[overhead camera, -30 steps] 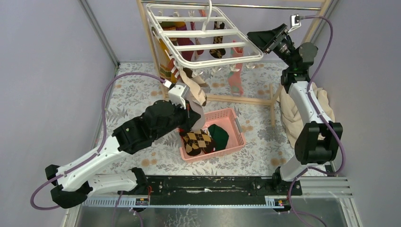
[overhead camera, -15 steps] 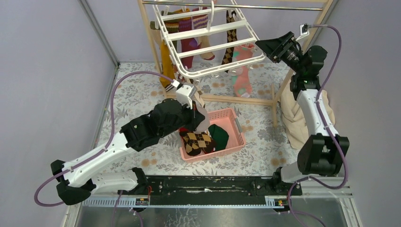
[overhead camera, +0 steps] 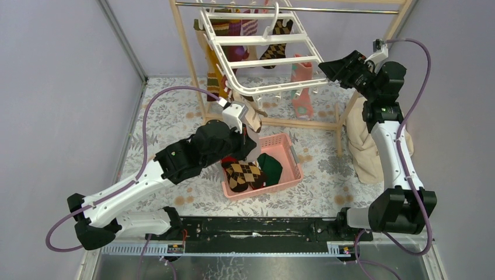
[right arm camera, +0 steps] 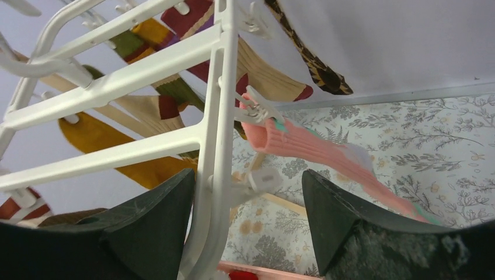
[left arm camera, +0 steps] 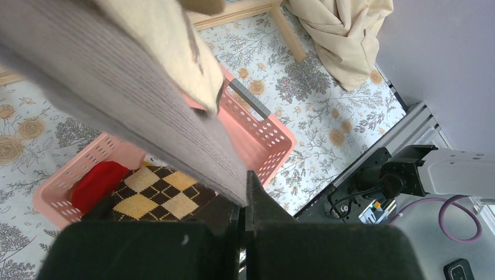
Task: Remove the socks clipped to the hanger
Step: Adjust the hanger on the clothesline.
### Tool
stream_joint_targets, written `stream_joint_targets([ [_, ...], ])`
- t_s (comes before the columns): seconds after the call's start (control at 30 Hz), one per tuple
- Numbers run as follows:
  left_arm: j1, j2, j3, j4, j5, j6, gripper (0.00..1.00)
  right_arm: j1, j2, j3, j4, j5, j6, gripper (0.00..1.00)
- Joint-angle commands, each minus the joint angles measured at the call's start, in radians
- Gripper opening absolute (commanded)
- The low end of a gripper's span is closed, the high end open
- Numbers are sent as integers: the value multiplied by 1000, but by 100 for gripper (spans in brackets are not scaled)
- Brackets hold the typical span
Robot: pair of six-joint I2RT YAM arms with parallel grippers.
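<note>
White hanger (overhead camera: 262,39) swung back, tilted; left pincer (left arm camera: 244,182) clamps beige ribbed sock (left arm camera: 134,99); right pincer (right arm camera: 248,178) spread astride it.

Pale lilac walls (overhead camera: 64,87) enclose a floral-patterned desk (overhead camera: 169,116). A wooden rail frame (overhead camera: 187,58) stands beyond the left hand (left arm camera: 244,192). A beige cloth (overhead camera: 359,146) lies heaped below the right hand (overhead camera: 326,65).

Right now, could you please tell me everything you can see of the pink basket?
The pink basket looks like plastic: rectangular, open-topped, walls perforated with small holes, a grey handle at one end. It sits upright on the floral table cover, skewed to the table's edges, nearer the arms than the wooden frame. Inside lie a brown-tan argyle sock, a dark green sock and a red sock. The left gripper holds a beige sock over it.
</note>
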Motion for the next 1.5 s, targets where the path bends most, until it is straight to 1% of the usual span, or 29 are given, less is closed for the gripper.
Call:
stream_joint_targets([
  [0.0, -2, 0, 32, 46, 17, 8, 0, 1, -54, -24, 108, -83, 22, 75],
  [0.2, -2, -5, 24, 48, 15, 5, 0, 1, -92, -3, 201, -135, 94, 75],
  [0.43, -2, -11, 24, 47, 15, 8, 0, 0, -155, 40, 142, -106, 83, 76],
  [0.53, -2, -16, 19, 47, 15, 8, 0, -1, -188, 71, 72, -66, 40, 77],
  [0.6, -2, -19, 18, 47, 13, 8, 0, -1, -203, 109, -49, -8, -6, 77],
  [0.67, -2, -24, 15, 47, 12, 8, 0, -1, -210, 159, -207, 82, -63, 77],
  [0.8, -2, -31, 9, 48, 9, 10, 0, -1, -239, 188, -330, 205, -134, 79],
  [0.9, -2, -35, 2, 48, 8, 10, 0, -1, -252, 184, -331, 184, -141, 81],
  [1.0, -2, -42, -2, 49, 7, 10, 0, -1, -247, 204, -347, 127, -134, 81],
  [1.1, -3, -67, -16, 48, -1, 6, 0, 0, -269, 205, -384, 120, -139, 78],
  [1.2, -2, -103, -38, 43, -17, -4, 0, 0, -311, 205, -435, 122, -160, 71],
  [1.33, -2, -166, -80, 37, -41, -24, 0, -1, -335, 243, -489, 64, -176, 63],
  [1.37, -2, -184, -98, 36, -55, -28, 0, 0, -336, 256, -499, 42, -176, 60],
  [1.47, -3, -236, -133, 27, -92, -37, 0, 1, -335, 299, -522, -19, -172, 46],
])
